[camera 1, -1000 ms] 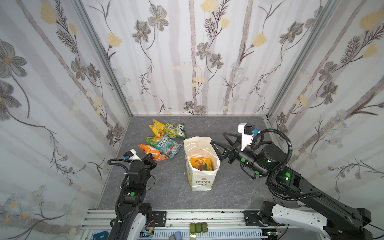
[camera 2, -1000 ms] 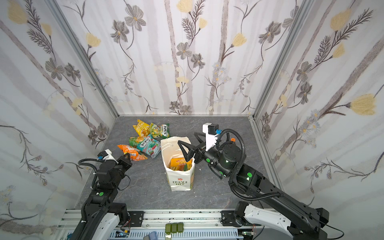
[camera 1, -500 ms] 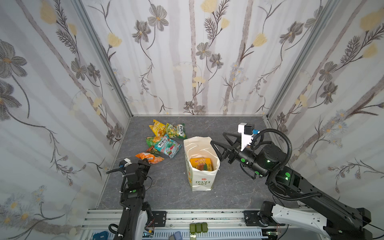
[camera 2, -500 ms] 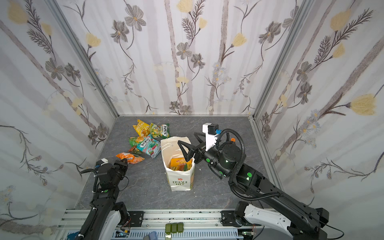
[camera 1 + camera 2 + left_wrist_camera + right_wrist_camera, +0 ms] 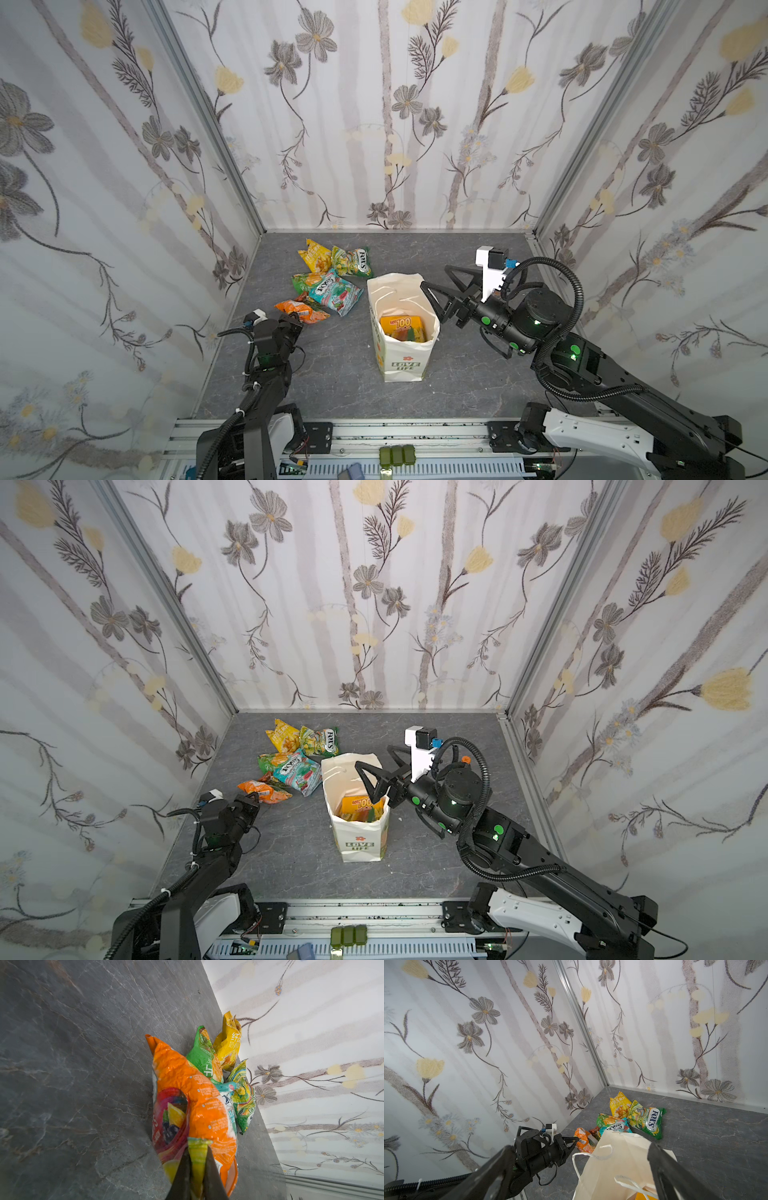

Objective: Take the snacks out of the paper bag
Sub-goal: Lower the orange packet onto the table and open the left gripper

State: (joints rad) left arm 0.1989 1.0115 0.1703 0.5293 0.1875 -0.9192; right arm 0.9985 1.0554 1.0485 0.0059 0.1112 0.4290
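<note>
- Tall white paper bag, green "LOVE LIFE" print: upright on grey table, mouth upward, orange-yellow "100" packet inside.
- Crinkly orange snack packet: flat, left of bag, lengthwise away from left gripper, whose nearly closed fingers pinch its crimped end.
- Empty right gripper: jaws spread wide, at bag rim.

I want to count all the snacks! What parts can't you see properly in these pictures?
- In both top views, the paper bag hides everything under the yellow packet; maybe more snacks.
- In the left wrist view, the bottom edge cuts off the left gripper; whether it pinches the orange packet is unclear.
- Right wrist view: the edge crops the bag.
</note>
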